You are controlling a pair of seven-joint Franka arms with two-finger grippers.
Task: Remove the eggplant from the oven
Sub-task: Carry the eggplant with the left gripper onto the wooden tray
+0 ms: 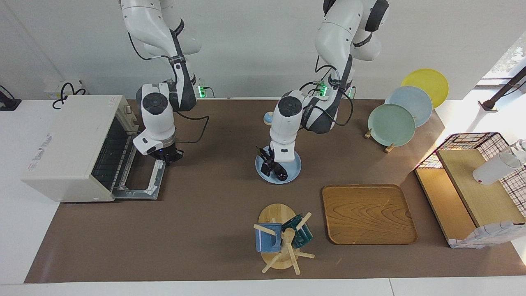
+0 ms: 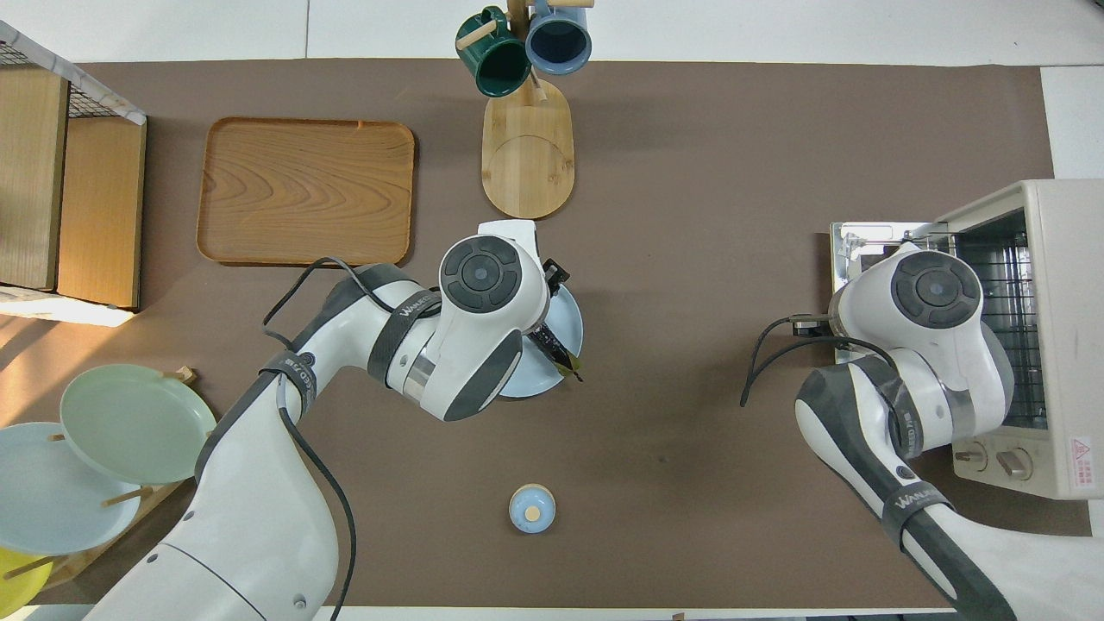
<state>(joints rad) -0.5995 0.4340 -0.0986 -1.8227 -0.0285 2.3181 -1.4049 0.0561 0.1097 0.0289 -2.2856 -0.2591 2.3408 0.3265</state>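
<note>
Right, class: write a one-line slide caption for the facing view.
Left pincer down at the eggplant on the blue plate; right pincer over the oven door.

Both arms are glossy white with rounded housings and dark grey joint bands; each wrist ends in a round grey cap with a ringed centre. Thin black cables loop along the forearms. White lettering marks a dark band. The small grippers are black. Green lights glow at the bases.
</note>
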